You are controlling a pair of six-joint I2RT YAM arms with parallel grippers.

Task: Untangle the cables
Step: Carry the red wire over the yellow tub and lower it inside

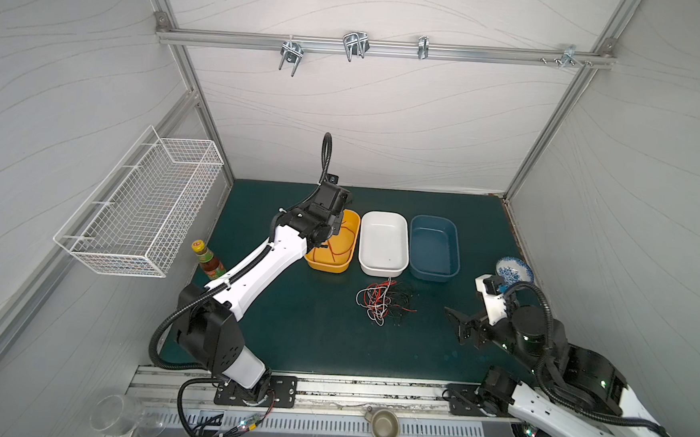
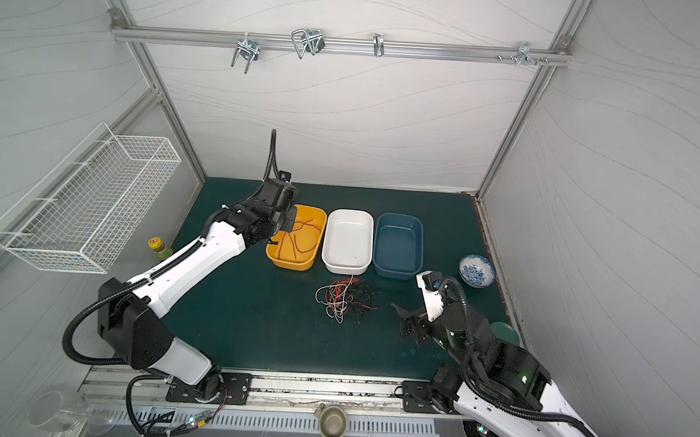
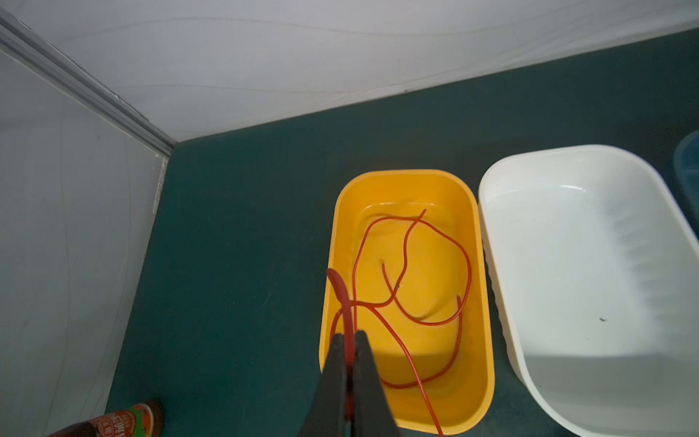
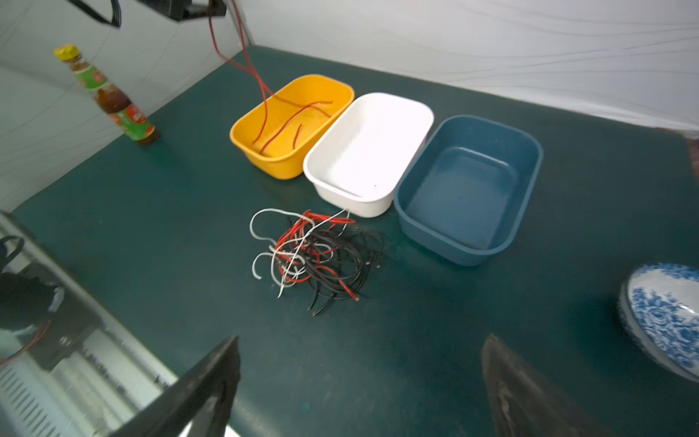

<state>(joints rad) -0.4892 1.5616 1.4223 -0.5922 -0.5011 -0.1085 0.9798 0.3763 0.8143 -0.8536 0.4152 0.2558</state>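
Jaws L pinch red cable [image 3: 342, 295], tail cut off at frame edge; jaws R gape wide, empty.

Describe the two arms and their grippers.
The left arm and right arm have white shells, black joints and black ribbed hoses alongside. The left gripper and right gripper end in flat, tapered black jaws. Small green lights glow on the right arm.

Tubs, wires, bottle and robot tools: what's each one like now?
Yellow plastic tub: holds red wires.
White plastic tub: empty.
Blue plastic tub: empty.
Red, black and white wire pile: tangled.
Left tool: shut on red wire.
Right tool: open, empty.
Glass sauce bottle: upright.
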